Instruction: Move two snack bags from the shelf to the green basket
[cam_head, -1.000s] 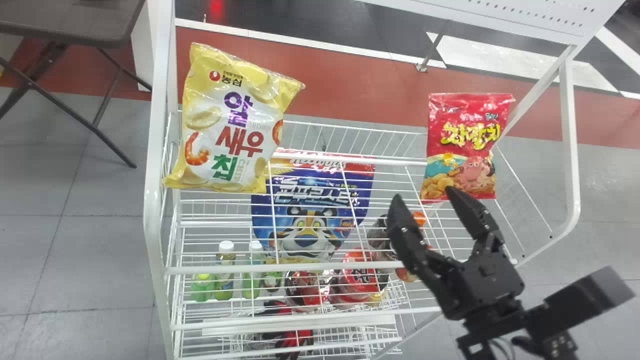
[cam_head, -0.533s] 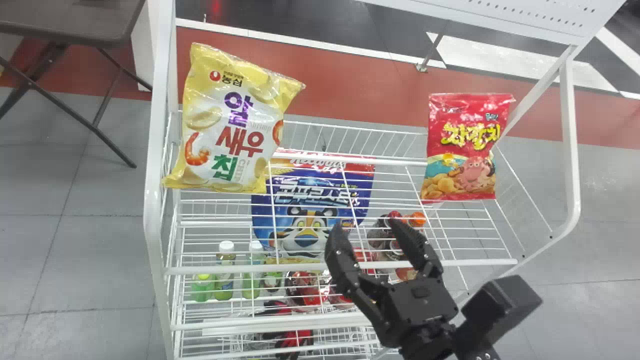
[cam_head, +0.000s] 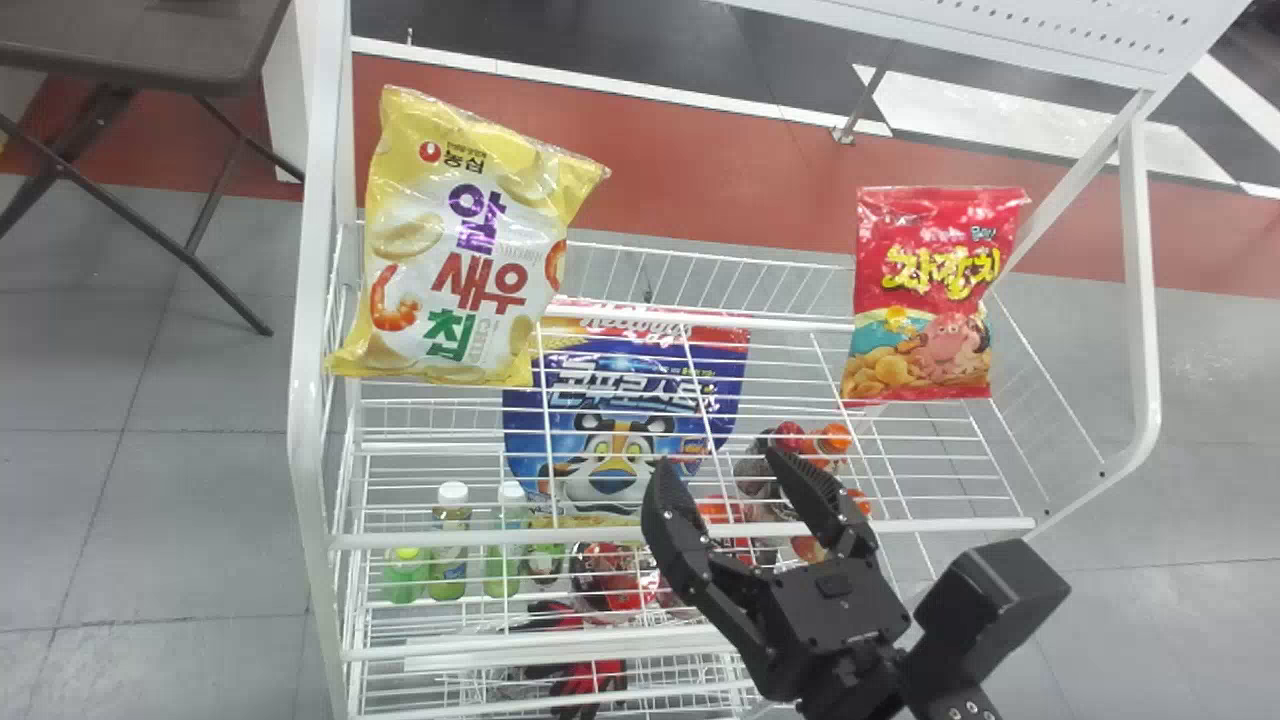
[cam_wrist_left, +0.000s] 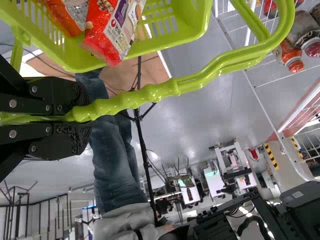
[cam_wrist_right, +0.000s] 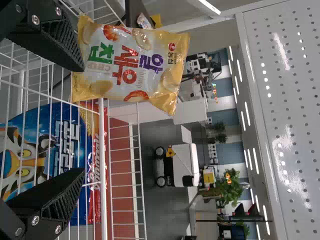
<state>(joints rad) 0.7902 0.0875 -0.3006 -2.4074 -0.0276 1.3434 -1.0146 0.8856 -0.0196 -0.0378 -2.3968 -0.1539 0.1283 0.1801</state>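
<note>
Over the last second the right claw (cam_head: 720, 465) has shifted left, from below the red snack bag (cam_head: 925, 300) to a place over the near side of the shelf (cam_head: 400, 541), about midway along it; most of that travel fell in the first half, with only slight movement since. Its two fingers are spread wide with nothing between them. Both bags on the shelf are unmoved: the yellow snack bag (cam_head: 465, 250) stands tilted at the far left, the red one upright at the far right. The right wrist view shows the yellow bag ahead of the claw but off its centre line, so the shift is judged to be an approach to that bag; further leftward and forward travel appears necessary before closing. The left claw (cam_wrist_left: 82, 115) is closed round the handle (cam_wrist_left: 165, 90) of the green basket (cam_wrist_left: 192, 30), which already contains an orange packet (cam_wrist_left: 72, 15) and a red packet (cam_wrist_left: 112, 30); whether these count toward the two cannot be told. Risk noted: a finger could push the bulging yellow bag askew.
</note>
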